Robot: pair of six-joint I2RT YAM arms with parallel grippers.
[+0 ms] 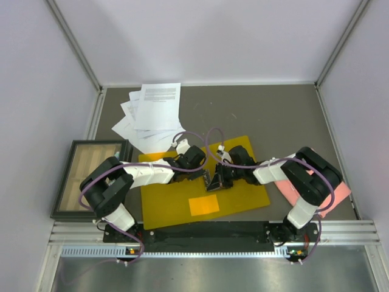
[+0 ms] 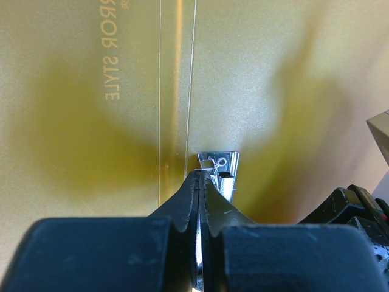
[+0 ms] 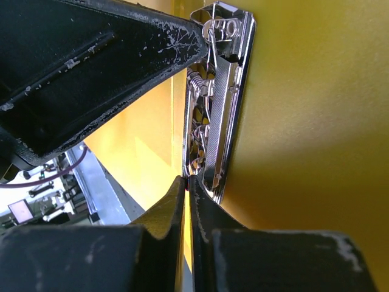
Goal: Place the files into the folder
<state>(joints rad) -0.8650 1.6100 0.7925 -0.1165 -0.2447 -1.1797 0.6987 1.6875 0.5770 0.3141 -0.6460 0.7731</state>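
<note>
Desk [image 1: 292,115] surface, grey and matte, carries everything. The folder [image 1: 164,204] lies open and flat on it, just in front of the two arm bases. The files [image 1: 155,106] sit in a loose fan at the far left, their near corners touching or overlapping the folder's far edge. A pink cloth [image 1: 340,194] shows under the right arm.

Both arms meet at the metal clip [image 2: 220,167] beside the folder's spine crease. The left gripper [image 2: 200,182] has its fingers drawn narrow, with a sliver of bright metal between them, so it seems to pinch the clip's lever. The right gripper [image 3: 185,182] has its fingers pressed almost together at the clip's near end. Whether they hold anything is unclear.

The clip looks springy and slick, so it is probably best taken by its lever end. The sheets look light, limp and easily creased. They would likely slide as a stack more readily than lift singly, so an overhanging edge is the place to take hold.
</note>
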